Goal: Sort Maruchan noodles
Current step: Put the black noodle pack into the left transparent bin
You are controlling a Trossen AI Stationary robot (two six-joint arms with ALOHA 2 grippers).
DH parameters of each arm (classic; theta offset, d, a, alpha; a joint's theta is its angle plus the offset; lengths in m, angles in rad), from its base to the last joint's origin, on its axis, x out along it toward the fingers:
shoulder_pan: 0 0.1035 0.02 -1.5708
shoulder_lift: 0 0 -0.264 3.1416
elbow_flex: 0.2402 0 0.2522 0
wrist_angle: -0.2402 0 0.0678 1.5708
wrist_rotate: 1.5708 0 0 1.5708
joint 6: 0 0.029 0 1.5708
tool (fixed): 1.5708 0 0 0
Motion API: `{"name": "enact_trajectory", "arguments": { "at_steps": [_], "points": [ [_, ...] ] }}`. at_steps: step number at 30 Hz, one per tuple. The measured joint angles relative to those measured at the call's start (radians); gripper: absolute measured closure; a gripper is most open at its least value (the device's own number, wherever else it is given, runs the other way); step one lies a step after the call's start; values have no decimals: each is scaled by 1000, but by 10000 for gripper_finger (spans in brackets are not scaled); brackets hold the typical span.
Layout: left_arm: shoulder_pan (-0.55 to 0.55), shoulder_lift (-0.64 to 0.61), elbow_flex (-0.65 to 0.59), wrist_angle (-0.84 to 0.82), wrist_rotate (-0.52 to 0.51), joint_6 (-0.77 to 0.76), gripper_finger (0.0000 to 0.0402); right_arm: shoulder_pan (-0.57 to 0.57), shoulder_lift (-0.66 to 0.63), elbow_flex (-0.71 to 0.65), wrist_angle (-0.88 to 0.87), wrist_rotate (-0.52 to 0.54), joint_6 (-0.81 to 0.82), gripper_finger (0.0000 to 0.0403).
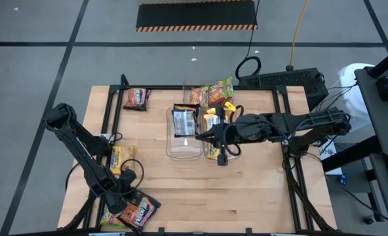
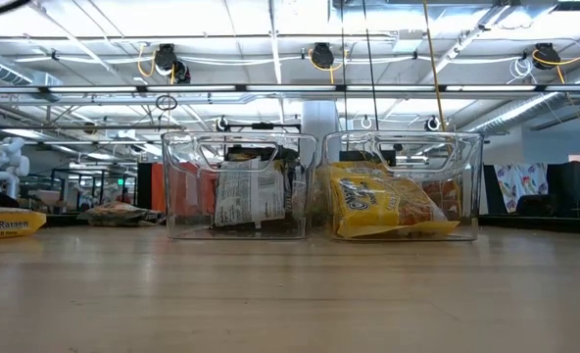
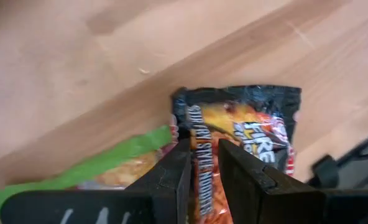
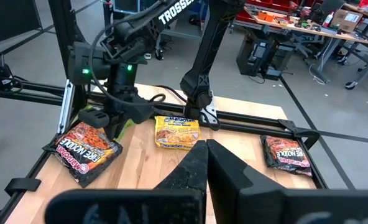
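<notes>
High view shows me the left gripper (image 1: 130, 208) down at the table's near left corner, its jaws narrowly parted around the edge of a dark Fire Noodle packet (image 3: 246, 134), with a green-edged packet (image 3: 78, 174) just beside it. My right gripper (image 1: 204, 136) hangs with jaws closed and empty over the two clear bins (image 2: 324, 186), which already hold packets, while a yellow packet (image 1: 122, 158) and another dark packet (image 1: 136, 98) lie loose on the table's left side.
</notes>
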Motion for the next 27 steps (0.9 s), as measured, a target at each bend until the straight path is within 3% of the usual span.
{"name": "enact_trajectory", "arguments": {
  "at_steps": [6, 14, 27],
  "points": [
    [10, 0, -78, 140, 4, 23, 314, 0, 0, 0, 0, 0, -2, 403],
    [10, -19, -85, 100, 12, 106, 314, 0, 0, 0, 0, 1, -2, 403],
    [10, -20, -84, 8, 14, 57, 314, 0, 0, 0, 0, 1, -2, 403]
  ]
}}
